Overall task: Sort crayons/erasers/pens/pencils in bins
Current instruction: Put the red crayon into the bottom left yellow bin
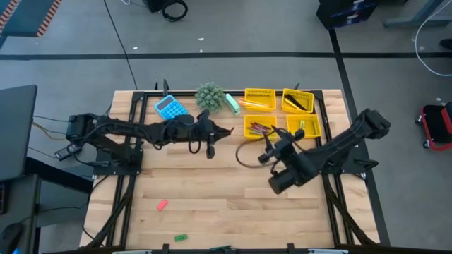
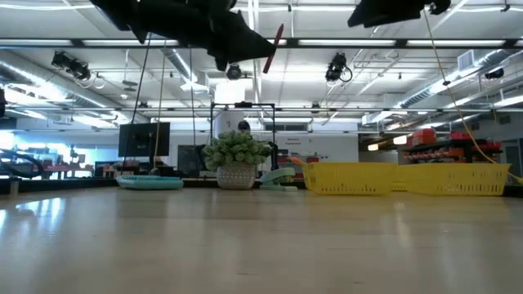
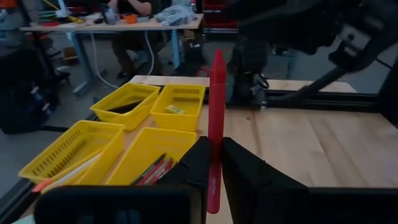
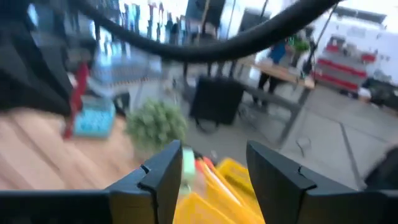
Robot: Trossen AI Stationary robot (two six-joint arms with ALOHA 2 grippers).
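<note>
My left gripper point(image 1: 224, 131) hovers above the table's middle, left of the four yellow bins, shut on a red crayon point(image 3: 216, 99). The crayon also shows in the low view point(image 2: 274, 47), high above the tabletop. The nearest bin point(image 1: 262, 126) holds several crayons point(image 3: 152, 169). The far bins hold a pencil point(image 1: 254, 104) and dark pens point(image 1: 299, 103). A yellow eraser point(image 3: 175, 109) lies in the fourth bin point(image 1: 305, 127). A pink eraser point(image 1: 162, 205) and a green eraser point(image 1: 180, 238) lie on the table near its front edge. My right gripper point(image 4: 214, 168) stands open and empty in front of the bins. My left gripper pinches the crayon's lower part point(image 3: 213, 163) between its two fingers. The fingers lie about level, coming from the table's left, and cross the crayon. Most of the crayon sticks up above the fingers, a short end below them. It is lifted clear, slightly tilted in the low view.
A blue calculator point(image 1: 169, 107), a small potted plant point(image 1: 210, 95) and a pale green object point(image 1: 232, 104) stand at the far edge left of the bins. A dark cable loop point(image 1: 244, 156) hangs by my right arm. People sit at a table beyond point(image 3: 124, 12).
</note>
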